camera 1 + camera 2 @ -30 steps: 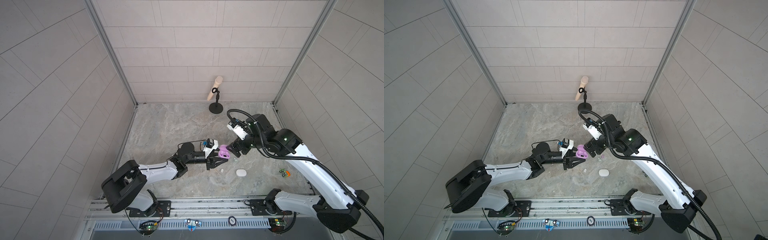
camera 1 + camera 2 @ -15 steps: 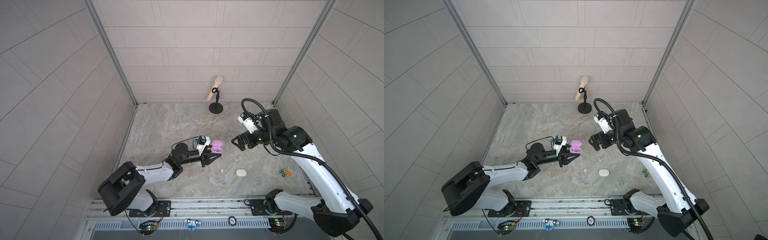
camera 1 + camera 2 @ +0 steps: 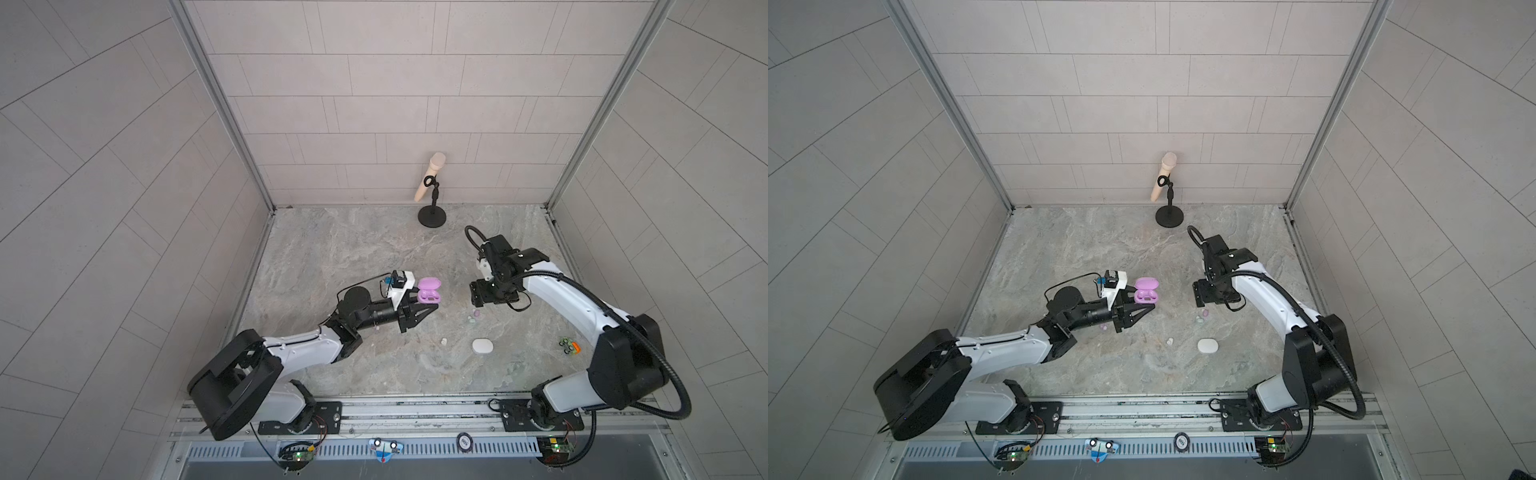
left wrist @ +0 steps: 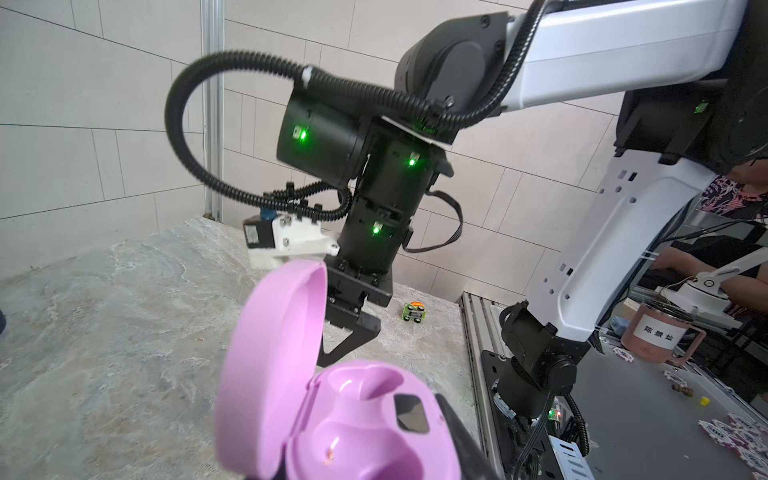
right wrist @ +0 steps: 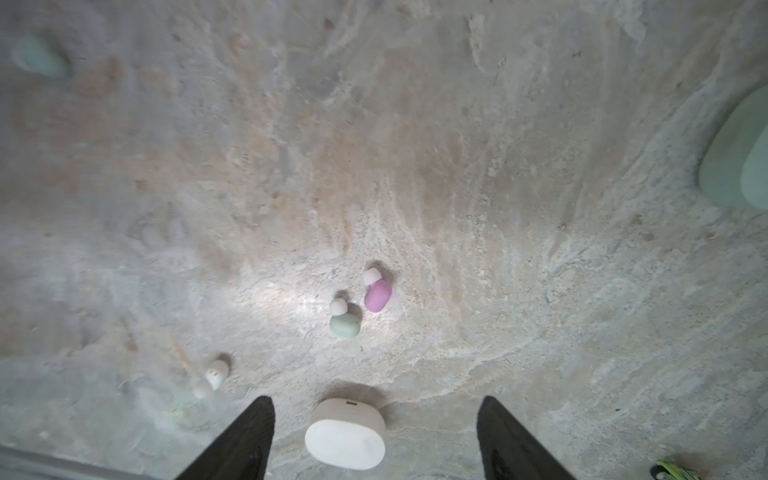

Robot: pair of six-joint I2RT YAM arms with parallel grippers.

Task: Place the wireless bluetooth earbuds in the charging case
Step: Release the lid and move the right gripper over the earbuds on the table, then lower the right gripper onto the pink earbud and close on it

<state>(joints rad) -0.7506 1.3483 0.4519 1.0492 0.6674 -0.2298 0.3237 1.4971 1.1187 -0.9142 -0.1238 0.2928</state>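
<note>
Right gripper (image 5: 374, 400) open, empty, over lilac bud (image 5: 377, 294); bud's long axis crosses closing line; mint bud (image 5: 345, 325) beside. Left gripper (image 3: 419, 309) clamps case (image 3: 429, 291).

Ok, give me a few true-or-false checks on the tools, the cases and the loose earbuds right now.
1. The left tool holds the lilac case with its lid open. True.
2. The right tool grips the lilac earbud. False: its jaws stand open above the table; that earbud lies loose on it.
3. The white case is shut. True.
4. The green earbud sits inside the lilac case. False: it lies on the table beside the lilac earbud.
</note>
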